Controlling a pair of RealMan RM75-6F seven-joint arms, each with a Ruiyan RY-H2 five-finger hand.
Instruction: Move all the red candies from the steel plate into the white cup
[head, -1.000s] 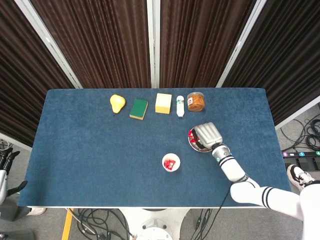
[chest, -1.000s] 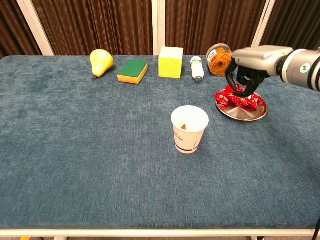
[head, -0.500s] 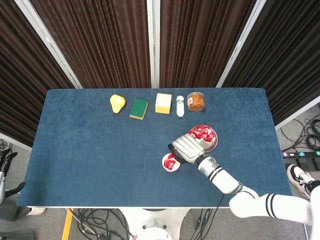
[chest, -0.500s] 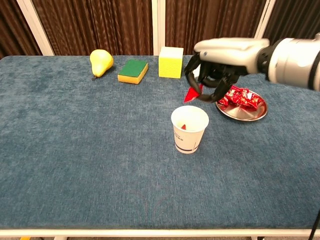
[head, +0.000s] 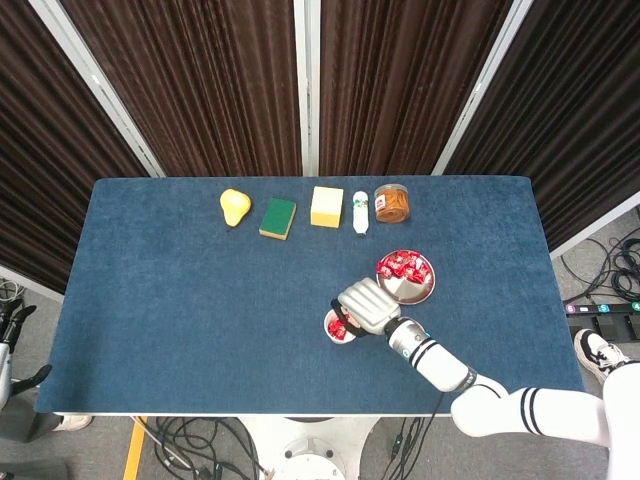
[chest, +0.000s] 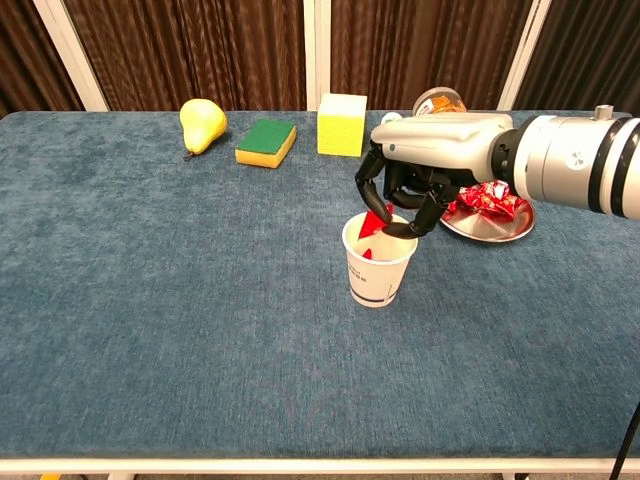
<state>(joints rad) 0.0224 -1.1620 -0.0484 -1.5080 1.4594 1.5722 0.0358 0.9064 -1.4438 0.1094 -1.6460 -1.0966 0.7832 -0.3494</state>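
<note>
Right hand (chest: 405, 190), centre right of the chest view: pale grey, smooth shell over the back, flat and boxy. Fingers (chest: 372, 182) black, segmented, slender beneath the shell.

Wrist behind it: short grey section with a dark collar, then a thick silver-white cylinder toward the right edge. Black rings band the cylinder; a small round mark sits on its side. A little stub stands on top near the upper right.

Head view, lower right: same hand (head: 366, 304) shows as a light grey ribbed block. Forearm (head: 438, 365) white, rounded segments, black bands at the joints, a small greenish spot near the wrist.
</note>
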